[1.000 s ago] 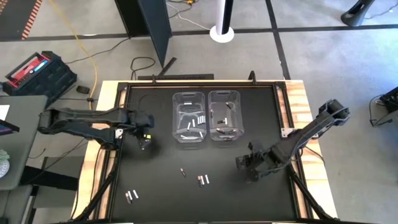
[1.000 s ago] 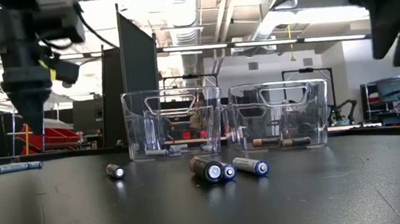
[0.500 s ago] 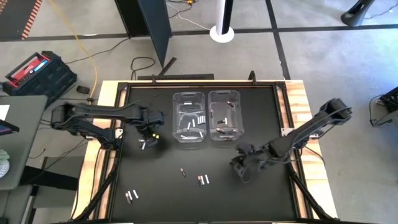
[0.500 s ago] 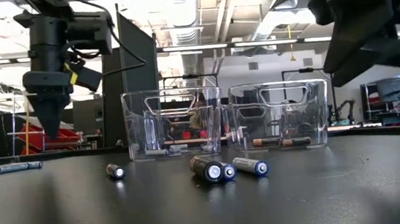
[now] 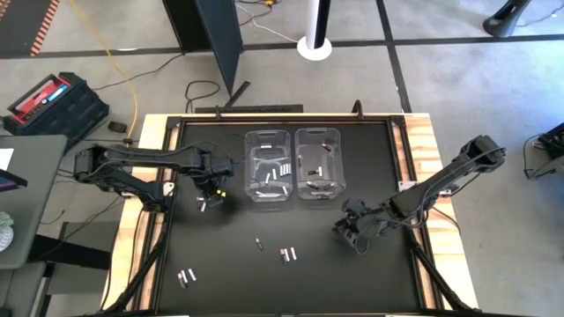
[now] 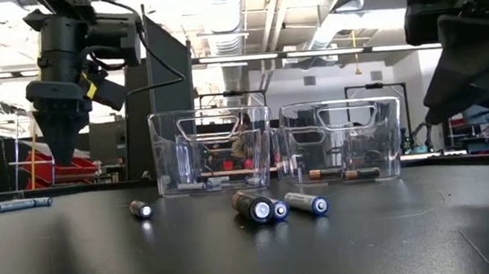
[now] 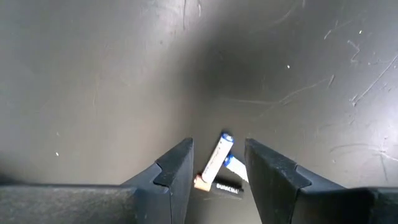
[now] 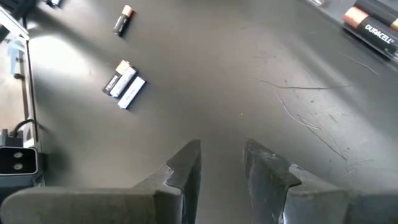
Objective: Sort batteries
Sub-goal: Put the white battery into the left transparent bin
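Note:
My left gripper (image 5: pixel 210 199) points straight down, open, a little above the table, left of the bins. Below it two silvery-white batteries (image 7: pixel 219 155) and a dark copper-tipped battery (image 7: pixel 222 186) lie on the black table, seen between its fingers and untouched. My right gripper (image 5: pixel 351 236) hovers open and empty, slanting down, to the near right of the bins. More batteries lie flat on the mat: a dark one (image 5: pixel 258 244), a group of three and another group of three.
Two clear bins stand side by side at the far middle. The left bin (image 5: pixel 267 165) holds silvery batteries, the right bin (image 5: pixel 318 164) dark ones. A raised black frame (image 5: pixel 167 176) borders the mat. Bare mat lies at the near right (image 5: pixel 370 282).
My left gripper has shifted a little toward the table's right edge and then kept still above the three batteries. My right gripper has sunk toward the table, rolled about its own axis and tipped its fingers downward. No battery has moved.

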Controlling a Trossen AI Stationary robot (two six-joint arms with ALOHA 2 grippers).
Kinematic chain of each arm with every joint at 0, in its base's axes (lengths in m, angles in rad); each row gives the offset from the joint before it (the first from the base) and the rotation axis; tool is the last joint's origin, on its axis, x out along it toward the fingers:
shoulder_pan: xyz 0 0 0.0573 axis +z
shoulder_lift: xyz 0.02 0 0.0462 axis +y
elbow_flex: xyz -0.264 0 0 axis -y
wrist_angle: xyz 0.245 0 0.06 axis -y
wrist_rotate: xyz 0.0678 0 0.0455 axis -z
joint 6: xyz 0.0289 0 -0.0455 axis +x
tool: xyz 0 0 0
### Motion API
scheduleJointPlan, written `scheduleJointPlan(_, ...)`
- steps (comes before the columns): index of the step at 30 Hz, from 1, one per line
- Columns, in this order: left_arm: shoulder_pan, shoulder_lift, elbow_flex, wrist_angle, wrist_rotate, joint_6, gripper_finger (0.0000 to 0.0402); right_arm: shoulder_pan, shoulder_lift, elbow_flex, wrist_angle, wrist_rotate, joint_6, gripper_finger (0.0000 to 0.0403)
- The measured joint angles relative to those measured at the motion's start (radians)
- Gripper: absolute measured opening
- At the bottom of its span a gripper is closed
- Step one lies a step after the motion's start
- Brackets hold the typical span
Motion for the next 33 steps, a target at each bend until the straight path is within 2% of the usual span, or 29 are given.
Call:
scheduleJointPlan(15,-0.004,0.000,-0.017,0.035,-0.002,-0.003,0.0138,0.002,0.000,0.000,0.002,0.000,0.023,0.0136)
scheduleJointPlan(25,-0.065,0.000,-0.085,0.065,-0.013,-0.034,0.0137,0.002,0.000,0.001,0.003,0.000,0.030,0.0136)
scheduleJointPlan(33,-0.068,0.000,-0.130,0.149,-0.036,-0.035,0.0137,0.002,0.000,0.001,0.001,0.000,0.030,0.0137)
